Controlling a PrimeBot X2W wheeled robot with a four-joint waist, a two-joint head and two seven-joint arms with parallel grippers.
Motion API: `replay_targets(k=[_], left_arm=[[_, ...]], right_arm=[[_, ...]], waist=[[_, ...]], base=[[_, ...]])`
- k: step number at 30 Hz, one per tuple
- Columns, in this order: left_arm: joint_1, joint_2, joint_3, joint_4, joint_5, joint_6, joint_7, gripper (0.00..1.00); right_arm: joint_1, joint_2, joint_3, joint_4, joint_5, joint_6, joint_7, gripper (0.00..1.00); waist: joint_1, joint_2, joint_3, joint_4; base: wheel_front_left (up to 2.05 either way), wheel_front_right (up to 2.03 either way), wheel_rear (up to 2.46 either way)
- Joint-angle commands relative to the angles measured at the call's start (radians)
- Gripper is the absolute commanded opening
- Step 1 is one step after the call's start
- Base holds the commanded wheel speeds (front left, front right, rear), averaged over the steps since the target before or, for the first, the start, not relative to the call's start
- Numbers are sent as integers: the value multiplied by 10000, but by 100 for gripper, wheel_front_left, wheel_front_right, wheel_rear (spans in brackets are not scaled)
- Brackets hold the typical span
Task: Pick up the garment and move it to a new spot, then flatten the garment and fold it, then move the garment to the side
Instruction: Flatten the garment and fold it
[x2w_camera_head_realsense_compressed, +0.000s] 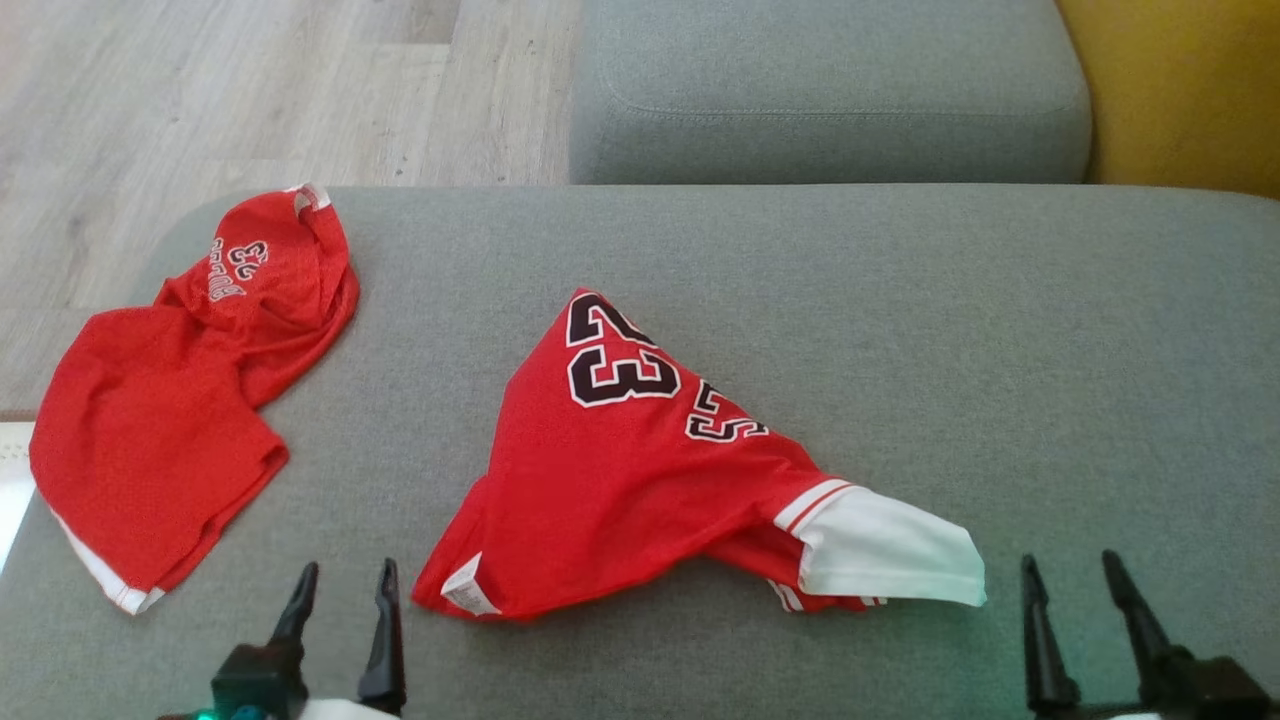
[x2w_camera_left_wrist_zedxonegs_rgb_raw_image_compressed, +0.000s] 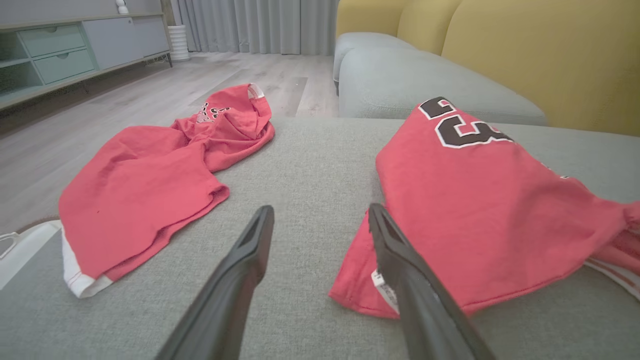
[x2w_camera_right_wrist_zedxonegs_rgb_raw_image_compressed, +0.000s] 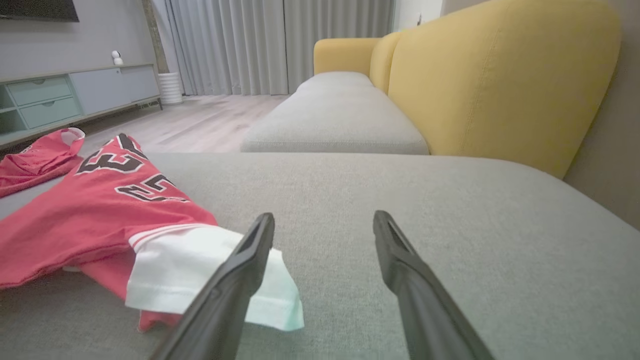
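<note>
**Sofa (x2w_camera_head_realsense_compressed: 800, 260) with a crumpled red jersey (x2w_camera_head_realsense_compressed: 620, 470) lying mid-seat, not yet picked up.**
The jersey is probably light, soft, limp cloth that will sag when lifted. The white sleeve (x2w_camera_head_realsense_compressed: 890, 565) and labelled hem corner (x2w_camera_head_realsense_compressed: 465, 590) look like the best holds. The right claw (x2w_camera_head_realsense_compressed: 1070, 558) and left claw (x2w_camera_head_realsense_compressed: 349, 568) hover nearby, fully open, empty and clear of the cloth.

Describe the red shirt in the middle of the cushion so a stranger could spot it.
Find the big grey cushion. Two red shirts lie on it, and the middle shirt sits crumpled near its centre. Unlike the other shirt at the left edge, it shows a large black 23 and a white sleeve.
</note>
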Motion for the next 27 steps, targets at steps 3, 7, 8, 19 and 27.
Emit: replay_targets(k=[3,7,8,19,27], left_arm=[[-613,-81,596,-83,194,-122,-123,100],[-678,-129,742,19,296,-230,-124,100],[-688,-143,773,39,311,-250,-124,100],[-740,-270,973,148,345,-389,-124,100],[-940,-320,431,705,515,-662,-107,100]], right_arm=[[-545,-97,463,133,68,75,-109,100],[-619,-97,521,402,128,75,-109,100],[-625,-97,525,443,147,75,-109,100],[-726,-97,565,498,188,75,-109,100],[-1087,-278,1201,687,-172,75,131,100]], waist=[[0,0,23,-18],[0,0,14,7],[0,0,8,18],[0,0,15,73],[0,0,51,0]], base=[[0,0,0],[0,0,0],[0,0,0],[0,0,0],[0,0,0]])
